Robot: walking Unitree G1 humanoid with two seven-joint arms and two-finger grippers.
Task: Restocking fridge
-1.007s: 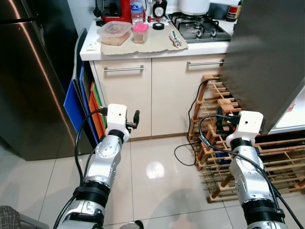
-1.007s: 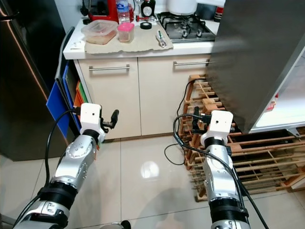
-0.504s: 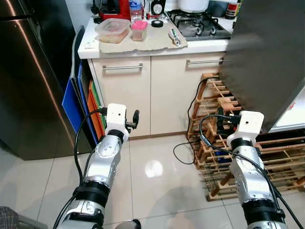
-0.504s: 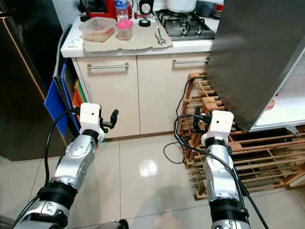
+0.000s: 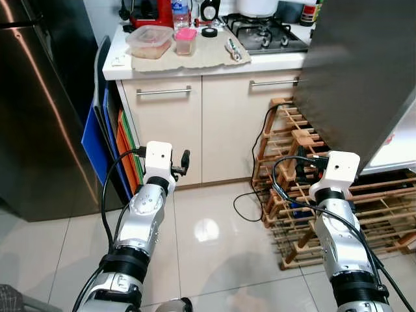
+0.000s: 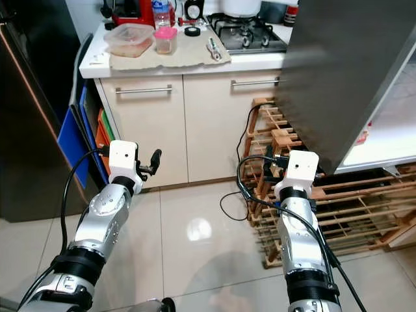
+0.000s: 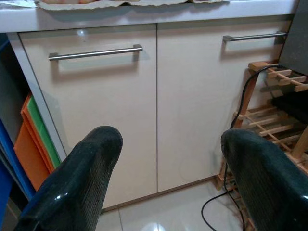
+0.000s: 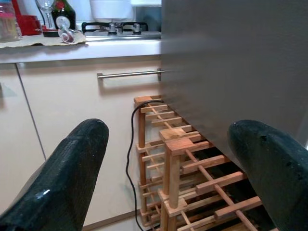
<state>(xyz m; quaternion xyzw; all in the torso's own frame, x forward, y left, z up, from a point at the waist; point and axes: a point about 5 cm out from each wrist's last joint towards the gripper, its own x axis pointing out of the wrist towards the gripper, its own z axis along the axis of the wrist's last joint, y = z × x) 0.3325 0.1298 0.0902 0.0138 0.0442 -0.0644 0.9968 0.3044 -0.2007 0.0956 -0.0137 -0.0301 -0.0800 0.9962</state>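
- Two silver arms reach forward over a glossy tiled floor (image 5: 214, 234), both held low before a run of cream kitchen cabinets (image 5: 208, 130).
- Left gripper (image 7: 166, 183): its two black fingers stand wide apart with nothing between them, aimed at the cabinet doors and a steel bar handle (image 7: 91, 52).
- Right gripper (image 8: 168, 178): fingers likewise spread and empty, pointing toward a wooden wine rack (image 6: 325, 208) beside the cabinets.
- The fridge's open grey door (image 5: 357, 78) hangs at the robot's right, above the wine rack; a pale shelf edge of the fridge interior (image 5: 396, 156) shows at the far right.
- A dark steel appliance front (image 5: 39, 110) stands at the robot's left.
- Between that and the cabinets lean blue, orange and green flat boards (image 5: 107, 143), upright on edge.
- On the worktop (image 5: 195, 62), on a beige mat, sit a clear lidded food container (image 5: 151, 41) and, just beside it, a small tub with a pink lid (image 5: 185, 40).
- A gas hob (image 5: 270, 36) lies further right on the worktop.
- A black cable (image 5: 250, 201) trails from the rack area across the floor.
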